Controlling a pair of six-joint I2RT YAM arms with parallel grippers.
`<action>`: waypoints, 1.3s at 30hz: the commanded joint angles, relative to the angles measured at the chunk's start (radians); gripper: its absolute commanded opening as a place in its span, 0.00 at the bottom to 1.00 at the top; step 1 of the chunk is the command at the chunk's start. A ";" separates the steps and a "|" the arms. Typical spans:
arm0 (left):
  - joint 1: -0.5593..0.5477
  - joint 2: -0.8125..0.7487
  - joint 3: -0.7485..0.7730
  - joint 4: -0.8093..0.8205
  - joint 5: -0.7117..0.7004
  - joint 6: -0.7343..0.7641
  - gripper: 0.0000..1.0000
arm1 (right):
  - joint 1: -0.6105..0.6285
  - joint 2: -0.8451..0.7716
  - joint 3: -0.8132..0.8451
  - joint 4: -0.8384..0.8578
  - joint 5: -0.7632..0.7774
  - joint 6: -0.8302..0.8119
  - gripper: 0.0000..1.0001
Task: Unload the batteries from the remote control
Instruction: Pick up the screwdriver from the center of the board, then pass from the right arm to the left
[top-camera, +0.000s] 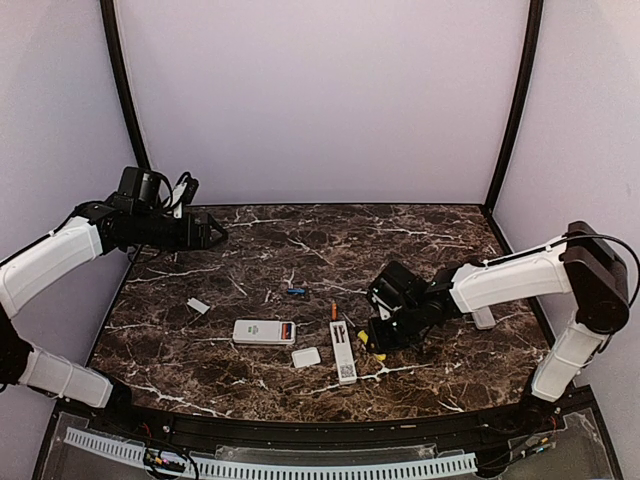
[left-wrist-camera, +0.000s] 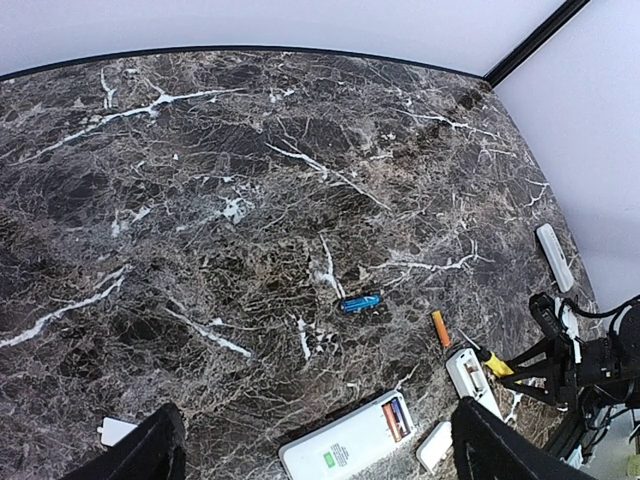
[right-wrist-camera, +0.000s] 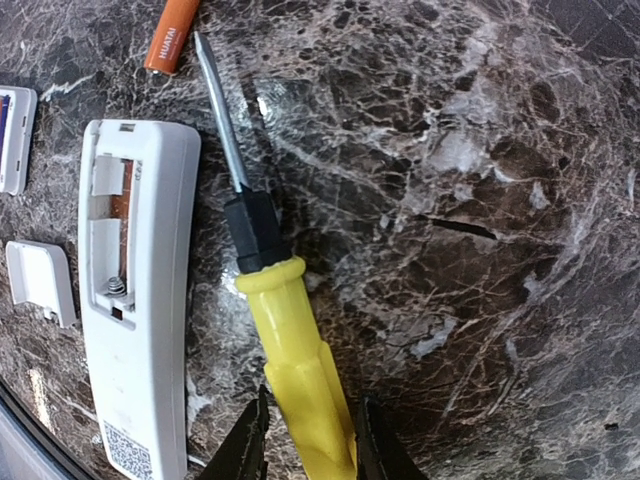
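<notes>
Flanking the yellow screwdriver (right-wrist-camera: 296, 350) is the right pincer (right-wrist-camera: 313, 410).

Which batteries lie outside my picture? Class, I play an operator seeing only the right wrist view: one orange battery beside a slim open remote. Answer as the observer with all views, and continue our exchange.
Observer: A blue battery lies alone on the table, beyond the orange battery.
Operator: Is the wider remote unloaded?
Observer: No, the wider remote shows coloured cells in its open bay.
Operator: My right gripper is closing around the yellow-handled screwdriver. The other arm?
Observer: The left gripper hangs open near the far left corner, away from the remotes.
</notes>
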 joint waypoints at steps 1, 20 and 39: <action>0.005 -0.012 -0.015 0.009 0.013 0.000 0.91 | 0.011 0.020 0.023 -0.029 0.040 0.011 0.27; 0.004 -0.068 -0.018 0.078 0.170 0.057 0.91 | -0.016 -0.108 0.030 0.014 0.076 0.020 0.00; -0.200 -0.012 -0.069 0.382 0.608 -0.072 0.88 | -0.012 -0.242 0.132 0.393 -0.537 -0.095 0.00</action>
